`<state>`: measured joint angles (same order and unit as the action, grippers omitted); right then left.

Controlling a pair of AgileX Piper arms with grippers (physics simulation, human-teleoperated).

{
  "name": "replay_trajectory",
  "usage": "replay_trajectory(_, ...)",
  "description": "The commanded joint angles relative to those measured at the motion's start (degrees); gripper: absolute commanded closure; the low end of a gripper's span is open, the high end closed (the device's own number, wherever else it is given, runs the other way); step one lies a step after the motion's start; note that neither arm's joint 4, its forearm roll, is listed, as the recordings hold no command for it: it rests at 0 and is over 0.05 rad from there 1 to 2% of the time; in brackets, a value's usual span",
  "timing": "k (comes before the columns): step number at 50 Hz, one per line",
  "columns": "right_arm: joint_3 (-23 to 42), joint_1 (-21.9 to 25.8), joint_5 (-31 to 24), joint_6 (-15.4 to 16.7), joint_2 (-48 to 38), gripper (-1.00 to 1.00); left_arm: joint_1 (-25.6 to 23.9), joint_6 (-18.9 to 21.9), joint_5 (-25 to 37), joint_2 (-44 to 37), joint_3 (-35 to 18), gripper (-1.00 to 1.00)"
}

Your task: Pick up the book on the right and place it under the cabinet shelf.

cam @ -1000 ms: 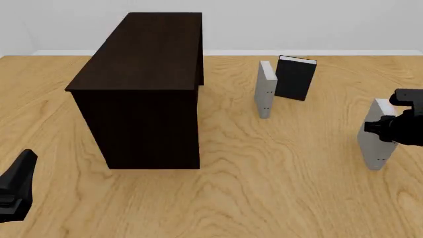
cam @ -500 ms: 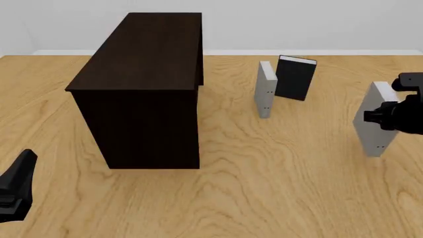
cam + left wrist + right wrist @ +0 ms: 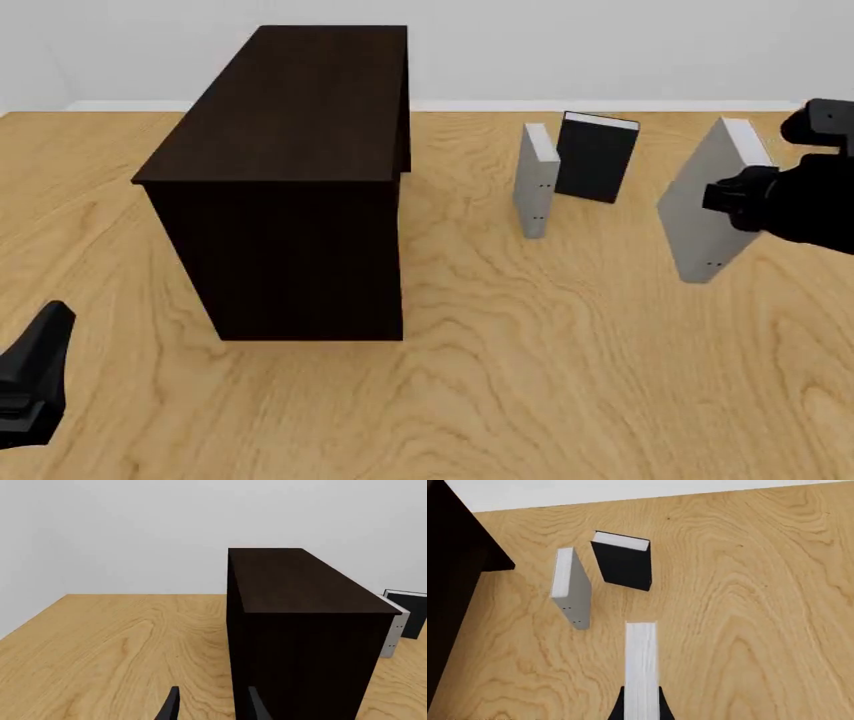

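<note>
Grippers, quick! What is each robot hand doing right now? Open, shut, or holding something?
Left gripper: open, holding nothing, beside the cabinet shelf.
Right gripper: shut on the book, lifted and tilted.

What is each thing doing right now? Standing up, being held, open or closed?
book: tilted, gripped and lifted off the table.
right gripper: shut on the book.
left gripper: open, holding nothing.
second grey book: standing upright.
black book: standing upright.
cabinet shelf: standing upright.
</note>
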<state>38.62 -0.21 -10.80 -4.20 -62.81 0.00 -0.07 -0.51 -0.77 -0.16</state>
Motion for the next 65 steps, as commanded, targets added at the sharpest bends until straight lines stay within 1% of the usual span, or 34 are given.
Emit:
replay_trajectory(1, 0.65, 4.71, 0.05, -6.95, 3.07, 1.00, 0.00, 0.01, 0.01, 0.02, 0.00, -1.00)
replay_trajectory(2, 0.38, 5.52, 0.31, -8.09, 3.52, 1.00, 0.00, 0.00, 0.00, 0.00, 0.00, -1.00)
replay_trajectory(4, 0.41, 5.76, 0.78, -8.53, 3.58, 1.00, 0.00, 0.01, 0.00, -0.01, 0.00, -1.00)
replay_trajectory(5, 0.06, 6.80, 1.13, -10.09, 3.97, 1.00, -0.01, 0.01, 0.00, 0.00, 0.00, -1.00)
replay_trajectory(8, 0.23, 6.69, 1.75, -10.19, 3.73, 1.00, 0.01, -0.01, 0.01, 0.04, 0.00, -1.00)
replay_trajectory(9, 0.04, 7.19, 2.01, -11.01, 4.08, 1.00, -0.01, 0.00, 0.00, 0.00, 0.00, -1.00)
replay_trajectory(11, 0.13, 7.34, 2.32, -11.64, 4.48, 1.00, 0.01, 0.01, 0.00, 0.00, 0.00, -1.00)
replay_trajectory(12, -0.13, 8.03, 2.62, -12.75, 5.01, 1.00, 0.00, 0.01, 0.00, -0.01, 0.00, -1.00)
replay_trajectory(15, -0.66, 9.31, 3.39, -14.44, 5.56, 1.00, 0.05, -0.01, 0.20, 0.09, -0.08, -1.00)
replay_trajectory(17, -0.76, 9.68, 3.89, -15.10, 5.59, 1.00, 0.05, 0.00, 0.20, 0.09, -0.09, -1.00)
replay_trajectory(18, -1.07, 10.21, 4.56, -16.16, 5.91, 1.00, 0.05, 0.00, 0.20, 0.08, -0.09, -1.00)
replay_trajectory(27, -1.74, 12.50, 7.83, -19.00, 5.61, 1.00, 0.06, 0.00, 0.26, 0.09, -0.15, -1.00)
replay_trajectory(28, -2.04, 12.98, 8.63, -19.80, 5.53, 1.00, 0.06, 0.00, 0.25, 0.08, -0.15, -1.00)
replay_trajectory(36, -3.00, 15.54, 12.29, -23.04, 5.45, 1.00, 0.06, 0.00, 0.14, 0.04, -0.07, -1.00)
replay_trajectory(41, -3.57, 16.76, 14.51, -24.19, 5.04, 1.00, 0.07, 0.00, 0.15, 0.00, -0.12, -1.00)
replay_trajectory(48, -5.10, 19.04, 18.83, -26.65, 4.09, 1.00, 0.38, 0.01, -0.11, -0.29, -0.08, -1.00)
replay_trajectory(49, -4.99, 19.18, 19.04, -26.50, 3.78, 1.00, 0.38, 0.00, -0.12, -0.32, -0.08, -1.00)
replay_trajectory(65, -6.03, 23.64, 25.22, -30.31, 2.02, 1.00, 0.36, 0.05, -0.11, -0.23, -0.09, -1.00)
